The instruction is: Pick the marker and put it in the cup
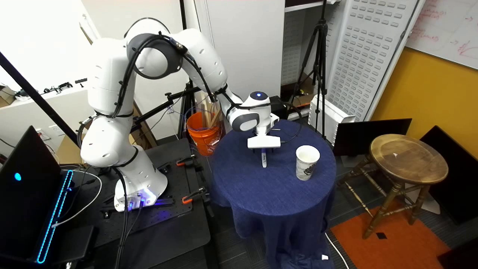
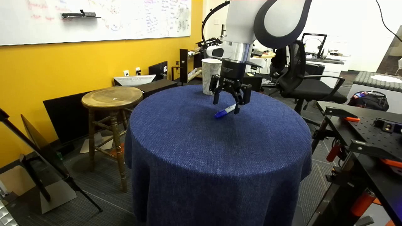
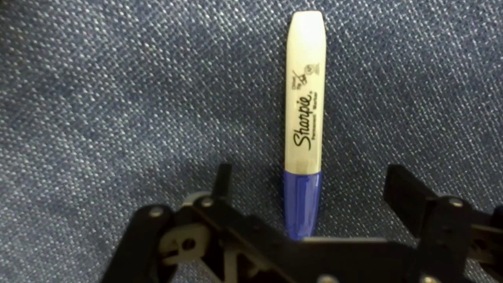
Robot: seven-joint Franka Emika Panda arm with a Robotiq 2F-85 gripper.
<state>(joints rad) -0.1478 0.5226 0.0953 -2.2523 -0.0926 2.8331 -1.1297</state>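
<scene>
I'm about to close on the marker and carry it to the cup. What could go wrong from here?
In the wrist view the fingers line up near the blue cap of the marker, so an off-centre grip may let it tilt when lifted.
The marker lies on the tablecloth, so the gripper might pinch fabric if it goes too low.
The cup stands upright with nothing seen bracing it; a bump could topple it.

i find the tablecloth matt, coarsely woven cloth. on the tablecloth: the marker, smooth plastic, cap glossy; the cup, apparently paper. above the tablecloth, my gripper appears largely matt, the collar over it bright, polished metal. beside the tablecloth, the stool is wood with a slight sheen.
</scene>
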